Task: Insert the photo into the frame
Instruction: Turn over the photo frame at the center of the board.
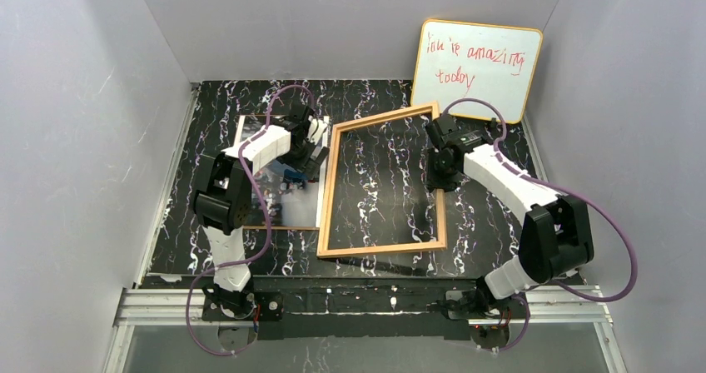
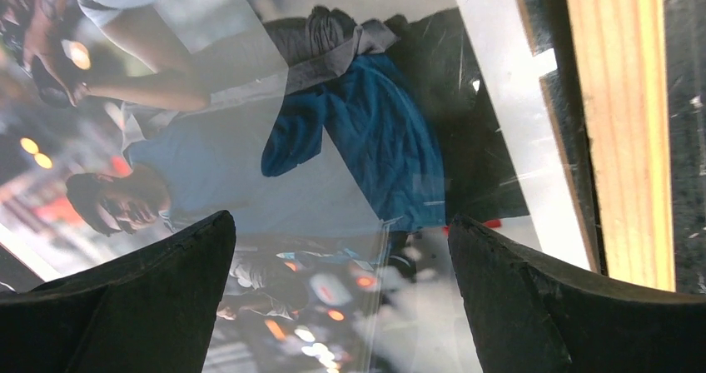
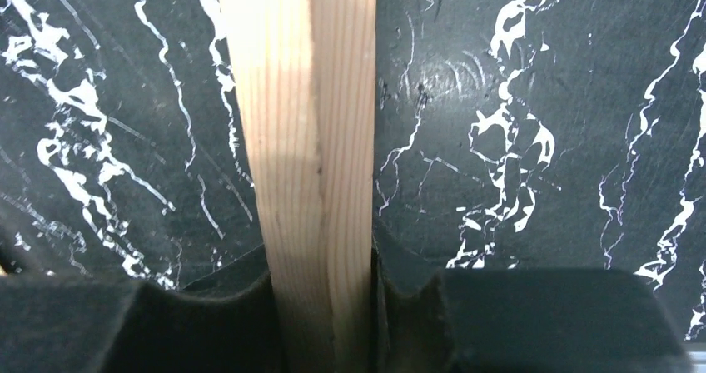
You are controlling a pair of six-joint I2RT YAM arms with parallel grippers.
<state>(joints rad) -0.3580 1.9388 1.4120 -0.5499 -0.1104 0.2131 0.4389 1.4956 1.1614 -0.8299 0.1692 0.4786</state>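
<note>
The photo (image 1: 281, 202) lies flat on the table's left half. Up close, the photo (image 2: 366, 131) shows people in blue and white, with glare and a clear sheet's edge across it. My left gripper (image 1: 297, 166) hovers just over it. That gripper (image 2: 340, 223) is open, its black fingers (image 2: 158, 298) wide apart with nothing between them. The frame (image 1: 379, 246), a thin light wooden rectangle, sits mid-table with the marbled table top showing through it. Its left bar (image 2: 620, 123) runs beside the photo. My right gripper (image 1: 438, 176) is opening on the frame's right bar (image 3: 308, 98), fingers (image 3: 400, 298) still on both sides.
A whiteboard (image 1: 479, 65) with red writing leans on the back wall at the right. Grey walls close in the black marbled table (image 1: 379, 98) on three sides. An aluminium rail (image 1: 358, 302) with both arm bases runs along the near edge.
</note>
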